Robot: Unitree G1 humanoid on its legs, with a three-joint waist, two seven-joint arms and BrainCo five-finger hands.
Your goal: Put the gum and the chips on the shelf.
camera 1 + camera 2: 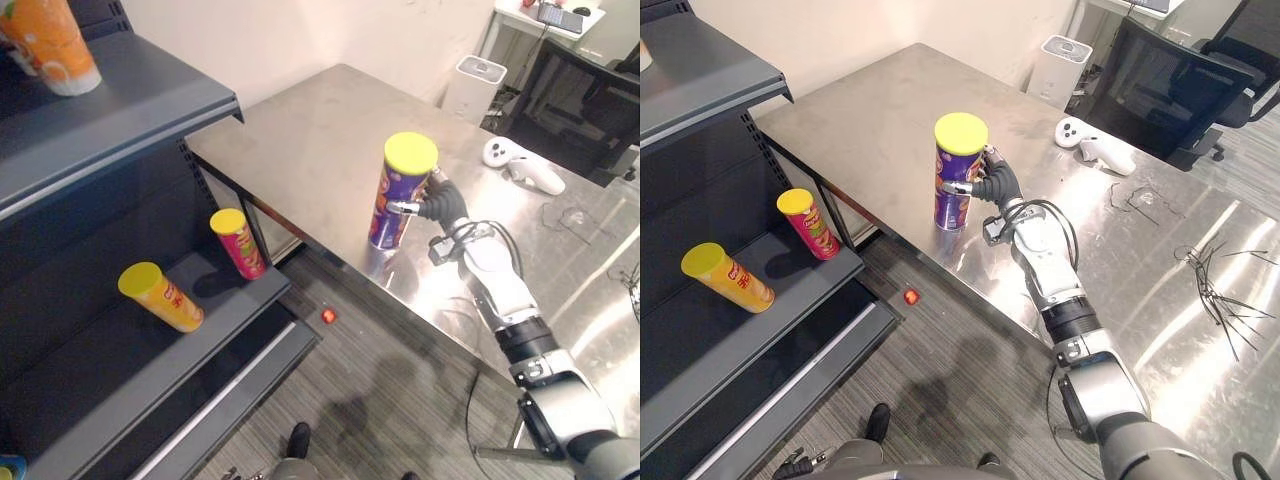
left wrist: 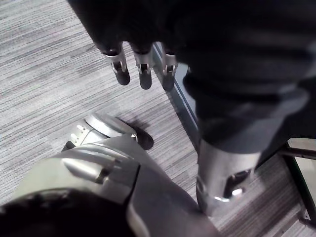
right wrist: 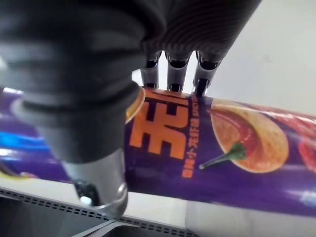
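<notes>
At the right hand (image 1: 995, 186), closing round the upright chips can (image 1: 958, 178) on the table (image 1: 880, 110) near its edge, not yet carried to the shelf (image 1: 790, 305) beside, already bearing two cans (image 1: 728, 279); gum perhaps the red thing (image 1: 911, 296) on the floor (image 1: 940, 370); left hand (image 2: 144, 69) slack, empty.

Office lab; desk chair (image 1: 1160, 80), steel table (image 1: 870, 110)
</notes>
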